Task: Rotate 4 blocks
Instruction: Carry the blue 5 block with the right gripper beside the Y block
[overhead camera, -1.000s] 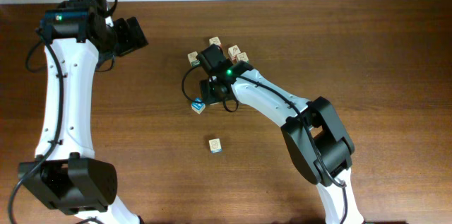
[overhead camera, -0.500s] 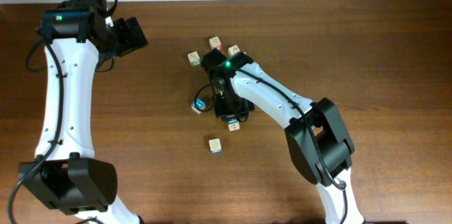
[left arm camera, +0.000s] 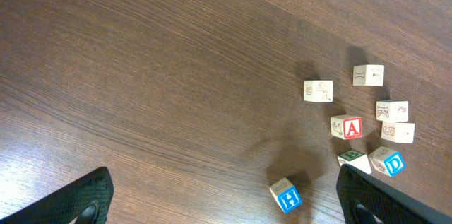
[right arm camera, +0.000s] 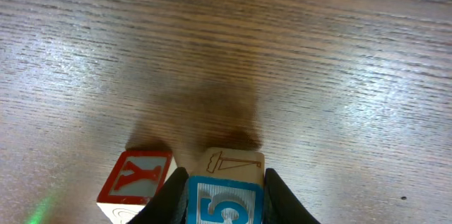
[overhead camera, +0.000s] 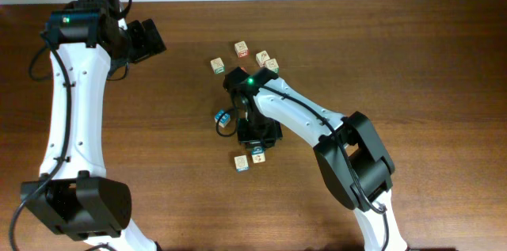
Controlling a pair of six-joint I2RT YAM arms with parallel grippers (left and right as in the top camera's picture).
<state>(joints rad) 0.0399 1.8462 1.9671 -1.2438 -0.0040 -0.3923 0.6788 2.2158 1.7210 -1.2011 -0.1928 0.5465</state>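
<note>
My right gripper (right arm camera: 224, 177) is shut on the blue "5" block (right arm camera: 226, 206), one finger on each side; a hammer drawing shows on the block's top face. In the overhead view this block (overhead camera: 259, 157) sits under the right gripper (overhead camera: 256, 140), close beside a red "Y" cube (overhead camera: 241, 162). The blue "H" block (overhead camera: 223, 116) lies to the left of the right arm and also shows in the left wrist view (left arm camera: 286, 196). My left gripper (left arm camera: 229, 208) is open, high at the table's far left (overhead camera: 147, 39), holding nothing.
Several more cubes cluster at the back centre (overhead camera: 241, 48). The left wrist view shows a red "A" cube (left arm camera: 346, 126), a blue "D" cube (left arm camera: 388, 162) and a green-faced cube (left arm camera: 351, 157). The right arm's links (overhead camera: 305, 112) cross the middle of the table.
The right gripper has travelled from beside the back cluster toward the front of the table, carrying the "5" block to a spot next to the "Y" cube. The left arm has stayed still.
</note>
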